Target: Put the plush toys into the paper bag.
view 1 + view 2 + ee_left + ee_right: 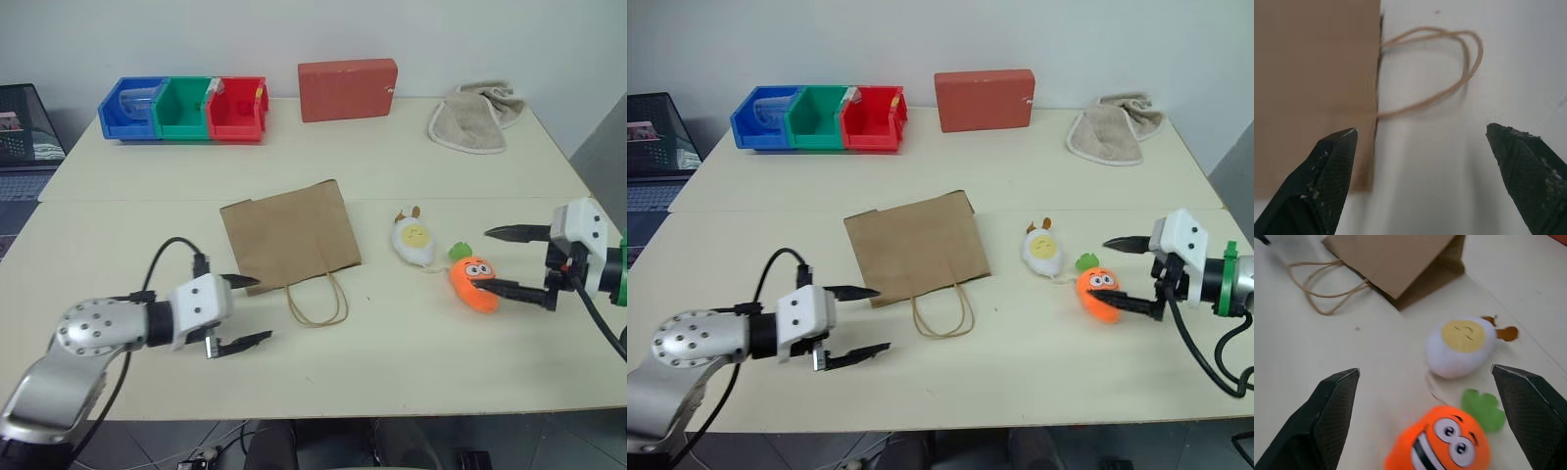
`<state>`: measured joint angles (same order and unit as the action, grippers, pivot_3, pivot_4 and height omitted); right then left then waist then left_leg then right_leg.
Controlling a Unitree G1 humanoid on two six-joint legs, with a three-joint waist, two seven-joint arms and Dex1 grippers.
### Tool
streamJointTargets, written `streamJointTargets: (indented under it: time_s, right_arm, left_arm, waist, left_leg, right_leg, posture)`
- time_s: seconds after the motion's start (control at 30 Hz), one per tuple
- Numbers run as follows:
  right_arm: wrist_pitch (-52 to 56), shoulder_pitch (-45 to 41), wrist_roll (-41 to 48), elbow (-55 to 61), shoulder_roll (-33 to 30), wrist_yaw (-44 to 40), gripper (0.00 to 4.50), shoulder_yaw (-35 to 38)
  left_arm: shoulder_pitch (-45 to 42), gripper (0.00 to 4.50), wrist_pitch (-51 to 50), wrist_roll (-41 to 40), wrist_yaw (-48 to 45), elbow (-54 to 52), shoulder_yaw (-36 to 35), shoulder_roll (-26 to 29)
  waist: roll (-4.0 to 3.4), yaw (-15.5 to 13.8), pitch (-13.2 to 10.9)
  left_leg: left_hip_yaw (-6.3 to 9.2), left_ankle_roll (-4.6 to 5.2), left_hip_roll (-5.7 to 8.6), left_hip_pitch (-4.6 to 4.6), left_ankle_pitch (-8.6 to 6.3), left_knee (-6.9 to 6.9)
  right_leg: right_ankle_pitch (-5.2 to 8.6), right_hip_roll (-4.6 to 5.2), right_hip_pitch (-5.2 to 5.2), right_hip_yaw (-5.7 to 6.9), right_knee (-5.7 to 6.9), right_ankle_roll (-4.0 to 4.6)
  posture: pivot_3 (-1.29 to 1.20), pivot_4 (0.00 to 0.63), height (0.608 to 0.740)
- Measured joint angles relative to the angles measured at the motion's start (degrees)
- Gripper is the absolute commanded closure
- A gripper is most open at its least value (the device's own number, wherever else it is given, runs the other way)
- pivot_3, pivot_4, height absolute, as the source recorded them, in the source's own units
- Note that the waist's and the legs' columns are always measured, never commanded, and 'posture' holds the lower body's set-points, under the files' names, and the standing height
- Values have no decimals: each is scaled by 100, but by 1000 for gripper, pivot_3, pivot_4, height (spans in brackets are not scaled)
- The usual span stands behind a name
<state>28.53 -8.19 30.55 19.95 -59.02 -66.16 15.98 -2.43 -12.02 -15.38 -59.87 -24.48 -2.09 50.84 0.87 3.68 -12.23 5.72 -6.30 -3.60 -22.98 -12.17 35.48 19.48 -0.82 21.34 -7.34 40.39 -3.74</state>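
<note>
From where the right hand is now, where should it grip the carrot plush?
Across the orange body of the carrot plush, probably coming in from the robot's right, where the open right hand already points. The toy lies flat, green top toward the egg plush, so its soft middle offers the fullest grip.

Two plush toys (pixel 441 259), one paper bag (pixel 290 235)

Flat paper bag (pixel 291 235), carrot (pixel 472 282) & egg (pixel 414 242) beside

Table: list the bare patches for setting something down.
Bare: the table between the bins and the paper bag; the near edge below the bag's handles. Crowded: around the egg plush and carrot plush, by the open right gripper.
</note>
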Motion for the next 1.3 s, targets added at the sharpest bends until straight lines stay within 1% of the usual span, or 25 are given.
streamJointTargets:
  time_s: [0.1,0.27,0.3,0.37,0.43,0.63,0.77,0.93,1.03,1.1,1.13,1.17,1.2,1.27,1.3]
  right_arm:
    - [367,198,258,644,67,218,0,40]
    - [710,384,516,1346,187,514,0,-59]
    - [769,390,580,1430,216,586,0,-81]
    - [873,430,685,1551,259,693,0,-101]
    - [949,460,735,1614,266,764,0,-102]
    - [1012,614,899,1761,267,868,0,-93]
    - [1012,678,903,1817,277,923,0,-94]
    - [1049,665,909,1870,297,1065,0,-130]
    - [1201,608,918,1946,353,1284,0,-278]
    - [1291,498,919,2048,533,1497,0,-494]
    - [1321,463,899,2085,637,1603,268,-668]
    - [1325,439,877,2089,717,1669,361,-798]
    - [1318,285,759,2043,899,1805,625,-1059]
    - [1293,-14,572,1933,1193,2024,1342,-1419]
    - [1293,-152,487,1869,1304,2112,1791,-1554]
  left_arm:
    - [-410,22,256,202,-85,254,530,-234]
    - [-816,22,706,455,-226,803,1074,-564]
    - [-890,200,803,501,-256,916,1145,-622]
    - [-1028,608,1013,606,-316,1139,1285,-733]
    - [-1140,1199,1134,673,-325,1328,1340,-843]
    - [-1328,3256,1153,745,-375,1505,1408,-871]
    - [-1331,4470,1254,765,-463,1585,1448,-900]
    - [-1332,4470,1260,714,-575,1613,1529,-924]
    - [-1388,4470,894,404,-638,1599,1506,-953]
    - [-1543,4470,353,-32,-728,1532,1413,-953]
    - [-1702,4500,-29,-332,-743,1478,1286,-952]
    - [-1842,4500,-272,-530,-753,1425,1174,-944]
    - [-2054,4500,-705,-905,-795,1384,976,-909]
    - [-2378,4500,-1309,-1390,-868,1327,721,-792]
    - [-2460,4500,-1553,-1560,-917,1303,637,-737]
  waist:
    - [1,-5,1]
    - [2,-34,1]
    - [2,-36,2]
    - [3,-45,2]
    - [4,-48,3]
    - [4,-45,3]
    - [4,-45,3]
    - [5,-45,3]
    - [5,-45,3]
    - [6,-43,3]
    - [7,-43,3]
    - [7,-43,3]
    - [8,-42,4]
    - [7,-13,4]
    - [7,-4,4]
  left_leg:
    - [0,0,2,-1,0,10]
    - [3,0,2,-6,0,22]
    - [3,0,2,-6,0,25]
    - [4,0,4,-7,0,29]
    - [6,0,4,-8,0,34]
    - [9,1,4,-8,0,35]
    - [10,1,4,-8,0,35]
    - [10,1,4,-7,0,35]
    - [11,1,4,-8,0,35]
    - [16,1,2,-10,0,36]
    - [23,1,2,-13,0,39]
    - [26,1,3,-16,0,41]
    - [28,1,2,-16,0,42]
    - [23,1,4,-16,0,42]
    - [24,1,3,-16,0,40]
  right_leg:
    - [-2,0,-4,-2,-1,-4]
    - [-3,-1,-5,0,0,-6]
    - [-4,-1,-6,-1,0,-8]
    - [-7,-1,-10,-1,-1,-12]
    - [-8,-1,-10,0,-1,-14]
    - [-9,-1,-12,1,-1,-16]
    - [-9,-1,-12,2,-1,-16]
    - [-9,-1,-12,2,-1,-17]
    - [-8,-2,-12,3,-1,-18]
    - [-7,-4,-12,6,0,-20]
    - [0,-5,-11,11,1,-31]
    - [3,-6,-10,14,1,-36]
    - [3,-6,-11,15,1,-37]
    - [3,-5,-9,12,1,-37]
    - [3,-5,-9,13,1,-37]
  posture:
    - [0,150,740]
    - [0,150,740]
    - [0,150,740]
    - [0,150,740]
    - [0,150,740]
    - [0,150,740]
    - [0,150,740]
    - [0,150,740]
    - [0,150,740]
    - [0,150,740]
    - [0,150,740]
    - [0,150,740]
    - [0,150,740]
    - [0,150,740]
    - [0,150,740]
